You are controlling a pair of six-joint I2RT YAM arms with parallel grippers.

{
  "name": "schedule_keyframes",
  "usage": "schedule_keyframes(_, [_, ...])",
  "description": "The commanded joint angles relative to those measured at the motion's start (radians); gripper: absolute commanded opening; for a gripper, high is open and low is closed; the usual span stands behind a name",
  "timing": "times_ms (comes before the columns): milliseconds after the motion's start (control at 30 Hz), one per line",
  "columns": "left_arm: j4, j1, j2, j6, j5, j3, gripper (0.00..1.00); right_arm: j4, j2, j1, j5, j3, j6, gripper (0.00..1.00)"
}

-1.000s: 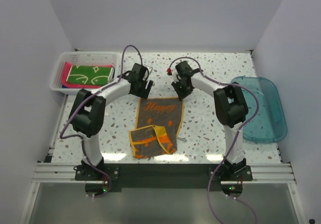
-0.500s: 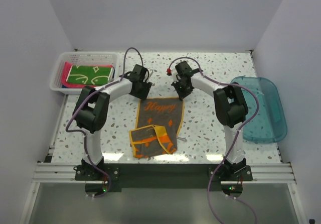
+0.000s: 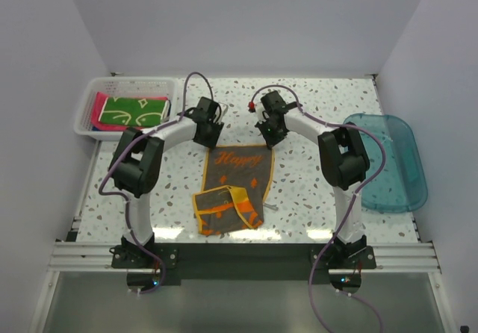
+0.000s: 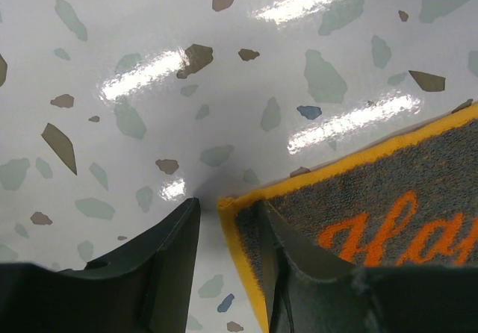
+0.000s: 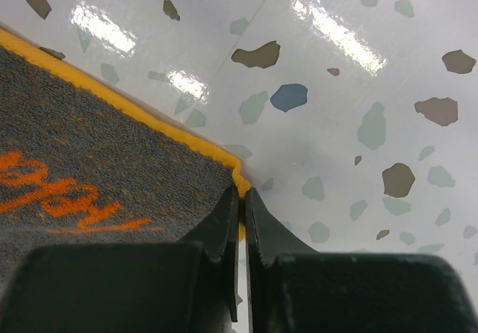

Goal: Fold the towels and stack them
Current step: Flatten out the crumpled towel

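- Your right pincer (image 5: 240, 213) is pressed together, with the far right corner of the dark grey towel (image 5: 112, 154) nipped between its black tips. The yellow trim puckers up just ahead of them.
- Your left pincer (image 4: 228, 254) stands spread astride the towel's far left corner. One finger (image 4: 175, 262) is on bare bench (image 4: 224, 64) and the other rests on the pile. The yellow edge lies loose in the gap, not yet squeezed.
- The towel is a nubby grey terry with a stitched yellow-orange border and orange script lettering. It lies flat at mid-bench between the two arms, its near part doubled over into a rumpled fold.
- The bench is glossy white terrazzo with grey, brown and blue flecks and bright glare streaks.
- Since a second ago, your right pincer has gone from slightly parted to shut and your left has narrowed. The left arm's elbow has drawn in, and the towel has not shifted.
- A white slotted basket (image 3: 88, 116) sits at the far left corner, holding a green towel (image 3: 134, 111) over a pink towel (image 3: 95, 110).
- A clear blue tub (image 3: 388, 161) sits at the right edge.
- Open bench runs beyond the towel's far edge to the back wall, and along both its sides.
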Motion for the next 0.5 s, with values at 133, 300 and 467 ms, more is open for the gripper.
schedule_keyframes(133, [-0.093,0.000,0.081,-0.065,0.103,-0.109,0.25,-0.039,0.008,0.008,0.013,-0.001,-0.012,0.00])
schedule_keyframes(300, [-0.134,-0.002,0.116,-0.075,0.114,-0.072,0.03,-0.051,0.001,0.020,0.003,0.021,-0.009,0.00])
schedule_keyframes(467, [-0.139,-0.002,0.046,-0.066,0.081,-0.018,0.00,-0.050,-0.055,0.020,-0.007,0.032,-0.006,0.00])
